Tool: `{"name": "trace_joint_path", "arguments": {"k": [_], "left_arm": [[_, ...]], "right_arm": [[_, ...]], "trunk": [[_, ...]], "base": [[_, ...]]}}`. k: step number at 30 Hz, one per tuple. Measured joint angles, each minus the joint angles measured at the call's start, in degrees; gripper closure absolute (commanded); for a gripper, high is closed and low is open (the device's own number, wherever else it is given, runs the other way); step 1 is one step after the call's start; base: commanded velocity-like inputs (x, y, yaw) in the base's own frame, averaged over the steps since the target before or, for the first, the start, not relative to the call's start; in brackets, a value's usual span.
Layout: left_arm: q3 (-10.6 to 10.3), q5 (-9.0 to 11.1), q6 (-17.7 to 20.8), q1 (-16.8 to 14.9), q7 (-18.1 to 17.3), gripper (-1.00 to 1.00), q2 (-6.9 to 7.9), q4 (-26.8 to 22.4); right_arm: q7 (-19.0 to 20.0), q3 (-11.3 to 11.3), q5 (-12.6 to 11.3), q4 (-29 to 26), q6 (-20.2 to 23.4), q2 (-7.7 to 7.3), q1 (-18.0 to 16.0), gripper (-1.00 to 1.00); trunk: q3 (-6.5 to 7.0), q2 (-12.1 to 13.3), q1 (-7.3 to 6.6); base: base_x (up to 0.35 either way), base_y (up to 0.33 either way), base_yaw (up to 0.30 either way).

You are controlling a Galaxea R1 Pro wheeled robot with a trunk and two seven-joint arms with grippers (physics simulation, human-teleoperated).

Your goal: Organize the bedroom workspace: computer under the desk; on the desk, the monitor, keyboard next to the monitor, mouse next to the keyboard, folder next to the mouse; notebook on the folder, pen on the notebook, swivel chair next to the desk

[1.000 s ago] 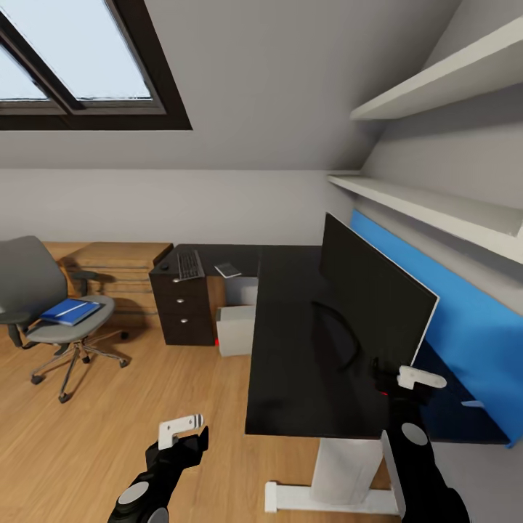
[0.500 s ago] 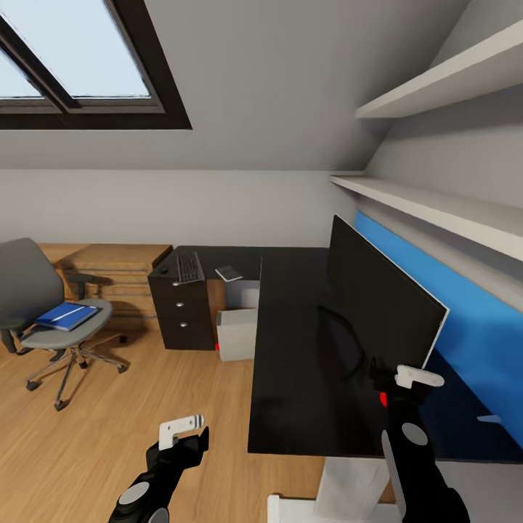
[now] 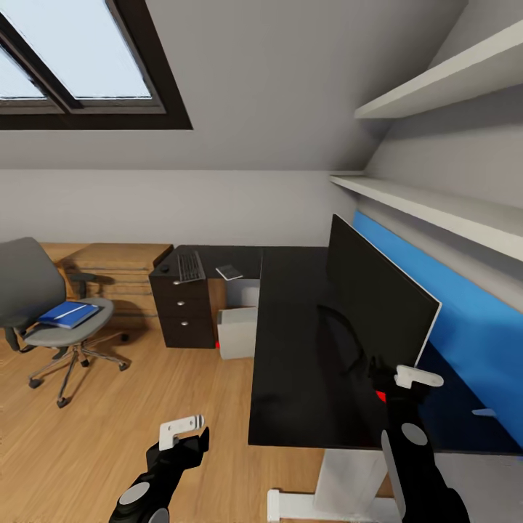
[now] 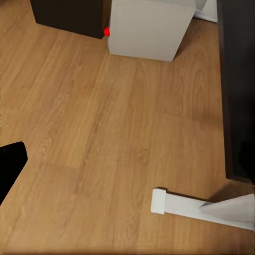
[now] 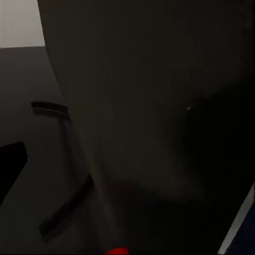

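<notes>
**Colleague:** Where is the monitor now?

**Me:** The monitor [image 3: 378,301] stands on the desk [image 3: 290,349], turned edge-on along the blue wall panel [image 3: 465,319]. My right end effector [image 3: 396,381] is at its near lower corner, by the red dot. I can't tell whether it is pinching the screen or only close to it; the right wrist camera gives me mostly dark panel.

**Colleague:** What worries you?

**Me:** A tall thin screen gripped at one corner could twist or tip if I pull sideways. It could also slide toward the desk's near edge.

**Colleague:** And the rest?

**Me:** My left end effector [image 3: 181,436] hangs over the floor beside the desk; I can't judge its spread. The keyboard [image 3: 189,266] lies on the desk's far wing, well away from the monitor. The folder [image 3: 69,314] is on the swivel chair [image 3: 43,305], and the computer [image 3: 236,330] sits under the desk.
</notes>
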Motion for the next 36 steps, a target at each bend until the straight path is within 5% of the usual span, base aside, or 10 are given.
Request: {"name": "trace_joint_path", "arguments": {"k": [15, 36], "left_arm": [[0.0, 0.0, -0.01, 0.0, 0.0, -1.0, -0.01, 0.0], [-0.02, 0.0, 0.09, 0.0, 0.0, -1.0, -0.08, 0.0]], "right_arm": [[-0.02, -0.01, 0.01, 0.0, 0.0, 0.0, 0.0, -1.0], [-0.1, 0.14, -0.07, 1.91, -1.62, 0.11, 0.0, -1.0]], "trunk": [[0.0, 0.0, -0.01], [0.0, 0.0, 0.02]], "base": [[0.011, 0.047, 0.0], [-0.307, 0.0, 0.0]]}}
